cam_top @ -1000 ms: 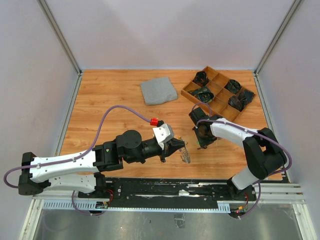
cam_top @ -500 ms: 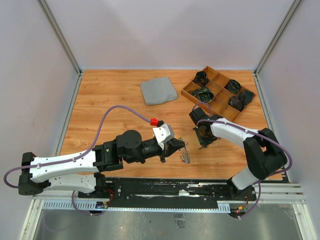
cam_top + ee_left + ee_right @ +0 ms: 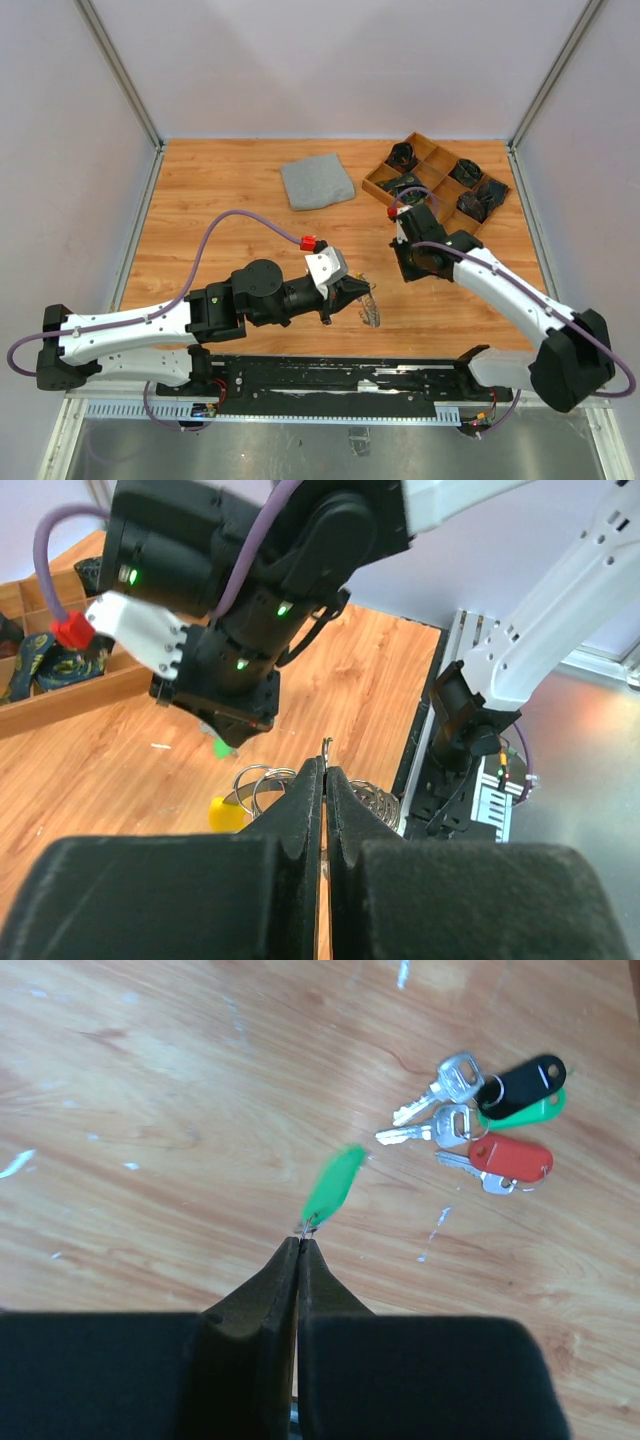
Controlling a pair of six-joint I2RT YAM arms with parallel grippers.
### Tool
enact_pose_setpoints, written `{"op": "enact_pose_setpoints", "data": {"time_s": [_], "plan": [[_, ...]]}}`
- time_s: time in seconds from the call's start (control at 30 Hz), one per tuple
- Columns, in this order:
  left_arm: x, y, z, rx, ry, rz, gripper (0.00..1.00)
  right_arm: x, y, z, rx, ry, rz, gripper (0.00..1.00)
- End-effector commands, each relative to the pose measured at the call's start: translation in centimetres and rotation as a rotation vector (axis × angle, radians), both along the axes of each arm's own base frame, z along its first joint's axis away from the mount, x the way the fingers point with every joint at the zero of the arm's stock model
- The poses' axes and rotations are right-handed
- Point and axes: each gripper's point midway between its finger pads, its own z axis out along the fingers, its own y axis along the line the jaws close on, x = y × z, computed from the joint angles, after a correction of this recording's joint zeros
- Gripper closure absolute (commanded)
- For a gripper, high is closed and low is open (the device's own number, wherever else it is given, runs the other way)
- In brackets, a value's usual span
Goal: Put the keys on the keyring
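The right jaws are pressed fully together. Nipped in their very tips is the small wire loop of a green key tag point(image 3: 334, 1186), which sticks out past the tips, blurred, over the wooden surface point(image 3: 150, 1110). Further out beyond that tag, off to the right of the jaws, a bunch of keys point(image 3: 478, 1125) lies flat on the surface. Its silver blades point back toward the jaws, with a black tag, a second green tag and a red tag point(image 3: 510, 1158) bundled close (the black one lies across the green).

The left jaws are closed just as tight on a thin bit of wire that pokes up between the tips. As far as I can see, it is the end of the keyring point(image 3: 258, 778), whose silvery loops sit just ahead of and below the tips, with a yellow tag point(image 3: 224, 813) right against them. Straight ahead of the left jaws, near but apart, hangs the right arm point(image 3: 225, 670), with a bit of green showing beneath it. Well beyond both sets of jaws are a compartmented wooden tray point(image 3: 70, 702) and a folded grey cloth point(image 3: 317, 182).
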Motion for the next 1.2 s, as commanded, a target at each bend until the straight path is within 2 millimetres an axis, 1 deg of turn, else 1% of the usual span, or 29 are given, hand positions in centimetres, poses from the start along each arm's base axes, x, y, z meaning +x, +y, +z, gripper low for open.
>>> {"op": "enact_pose_setpoints", "data": {"time_s": [0.0, 0.13, 0.23, 0.3, 0.37, 0.5, 0.57, 0.7, 0.73, 0.87, 1.03, 1.17], "plan": [[0.5, 0.6, 3.5, -0.086, -0.032, 0.026, 0.99, -0.9, 2.2, 4.5, 0.132, -0.077, 0.144, 0.99], [0.6, 1.2, 4.4, -0.104, -0.045, 0.038, 0.99, -1.4, 4.0, 9.5, 0.272, -0.227, 0.278, 0.99], [0.6, 1.6, 5.3, -0.113, -0.058, 0.040, 0.99, -2.5, 5.5, 13.0, 0.388, -0.350, 0.402, 0.99], [0.6, 1.9, 5.8, -0.118, -0.069, 0.041, 1.00, -3.4, 6.1, 15.5, 0.461, -0.420, 0.465, 0.99], [0.6, 2.1, 6.4, -0.122, -0.079, 0.045, 1.00, -4.4, 6.3, 17.9, 0.506, -0.477, 0.513, 1.00], [0.5, 2.6, 7.7, -0.142, -0.104, 0.042, 0.99, -7.1, 6.5, 22.5, 0.590, -0.558, 0.615, 0.99], [0.4, 2.8, 8.7, -0.157, -0.122, 0.035, 0.99, -8.5, 6.8, 24.7, 0.638, -0.594, 0.679, 1.00], [0.2, 3.1, 10.6, -0.171, -0.170, 0.024, 1.00, -10.8, 7.3, 27.5, 0.705, -0.637, 0.791, 0.99], [0.2, 3.1, 10.9, -0.171, -0.181, 0.024, 0.99, -11.5, 7.4, 28.0, 0.721, -0.642, 0.832, 0.99], [0.3, 3.1, 12.2, -0.162, -0.222, 0.021, 0.99, -13.3, 7.6, 30.0, 0.773, -0.662, 0.910, 0.99], [-0.1, 2.4, 12.8, -0.136, -0.263, -0.022, 0.99, -16.1, 8.3, 31.4, 0.862, -0.594, 1.055, 0.99], [-0.7, 1.8, 12.9, -0.116, -0.284, -0.066, 0.99, -17.5, 8.4, 32.3, 0.907, -0.578, 1.131, 0.99]]}}
